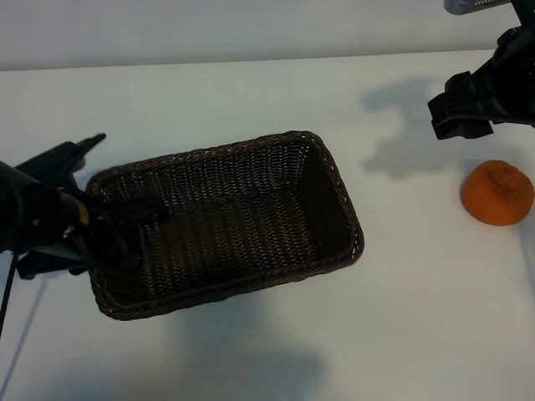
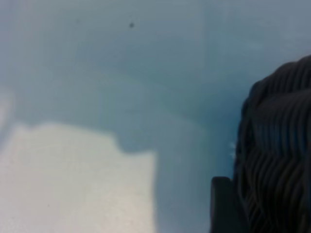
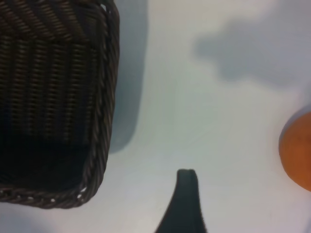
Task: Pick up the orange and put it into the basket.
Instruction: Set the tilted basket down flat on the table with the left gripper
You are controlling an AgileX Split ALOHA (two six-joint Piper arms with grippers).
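Centrally on the white counter (image 1: 251, 351): dark brown woven basket (image 1: 242, 213), lying at a slant, nothing inside. At the basket's left short end: left tool (image 1: 125, 221), one finger reaching over the braided rim into the interior, one outside, not yet clamped on the wall; in the left wrist view, only wicker and one dark finger (image 2: 223, 206) against it. Well apart to the right of the basket: orange (image 1: 498, 192) resting on the counter, untouched, knobbly top up, with the right tool (image 1: 458, 113) hanging just above and behind it, jaws held wide, gripping nothing.
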